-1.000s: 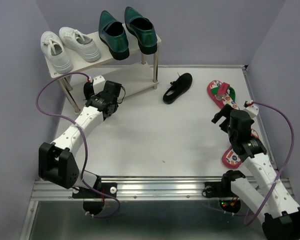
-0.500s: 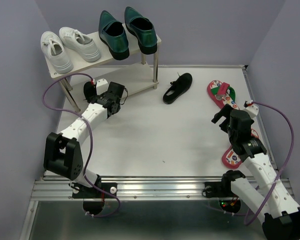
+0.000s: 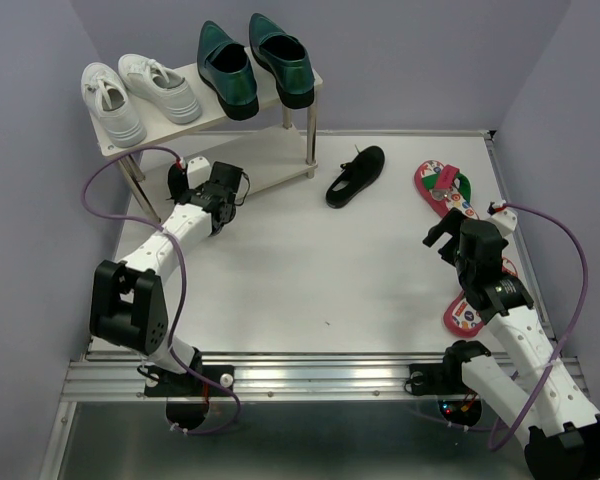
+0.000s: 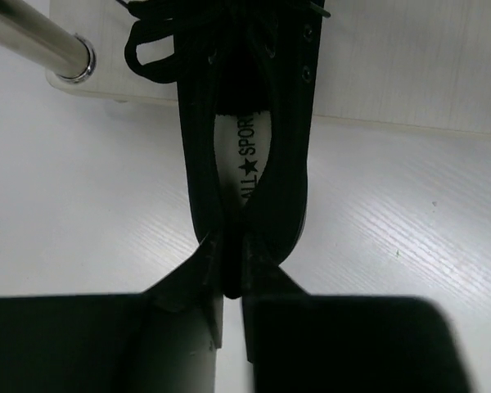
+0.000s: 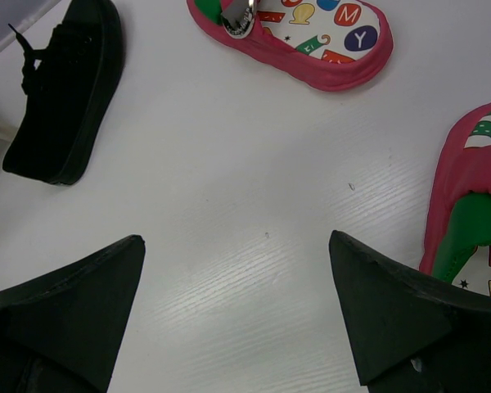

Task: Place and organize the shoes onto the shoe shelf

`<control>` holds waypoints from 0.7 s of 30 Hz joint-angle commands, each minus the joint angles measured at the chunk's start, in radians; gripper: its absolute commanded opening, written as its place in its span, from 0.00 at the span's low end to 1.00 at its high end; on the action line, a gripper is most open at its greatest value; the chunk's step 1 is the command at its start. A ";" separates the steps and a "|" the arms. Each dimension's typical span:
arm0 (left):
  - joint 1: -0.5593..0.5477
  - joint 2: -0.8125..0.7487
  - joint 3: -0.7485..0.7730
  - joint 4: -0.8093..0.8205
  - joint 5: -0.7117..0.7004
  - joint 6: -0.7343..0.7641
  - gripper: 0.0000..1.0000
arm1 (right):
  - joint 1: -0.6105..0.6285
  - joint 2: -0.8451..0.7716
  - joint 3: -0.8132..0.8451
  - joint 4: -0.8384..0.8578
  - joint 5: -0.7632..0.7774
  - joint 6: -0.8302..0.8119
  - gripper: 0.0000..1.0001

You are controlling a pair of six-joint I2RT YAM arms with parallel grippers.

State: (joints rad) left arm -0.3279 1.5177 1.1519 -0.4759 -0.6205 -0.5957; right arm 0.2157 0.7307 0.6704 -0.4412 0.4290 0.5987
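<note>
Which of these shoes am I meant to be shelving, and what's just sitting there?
Job: black shoe in left gripper, other black shoe, red flip-flops, green loafers, white sneakers, shoe shelf.
Not the job: nothing.

Your left arm [image 3: 158, 247] and right arm [image 3: 525, 345] are built of rounded white shells joined by chunky black joint blocks [image 3: 128, 318], and each trails a thin purple cable [image 3: 92, 190] that loops out to its side. On the right gripper [image 5: 236, 238] you see two matte black, wedge-shaped fingers [image 5: 69, 299], and small red and green lights glow at the black base [image 3: 450, 382] of the right arm.
</note>
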 commanded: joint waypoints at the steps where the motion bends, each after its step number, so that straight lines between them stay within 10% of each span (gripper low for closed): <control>1: 0.036 0.010 0.037 -0.007 -0.085 0.020 0.00 | -0.003 -0.007 -0.006 0.042 -0.003 -0.010 1.00; 21: 0.118 0.015 0.146 0.104 -0.231 0.221 0.00 | -0.003 -0.005 -0.022 0.050 0.004 -0.002 1.00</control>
State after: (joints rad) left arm -0.2390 1.5692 1.2461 -0.4831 -0.7589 -0.4454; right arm 0.2157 0.7307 0.6640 -0.4370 0.4290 0.5987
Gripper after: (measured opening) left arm 0.125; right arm 0.998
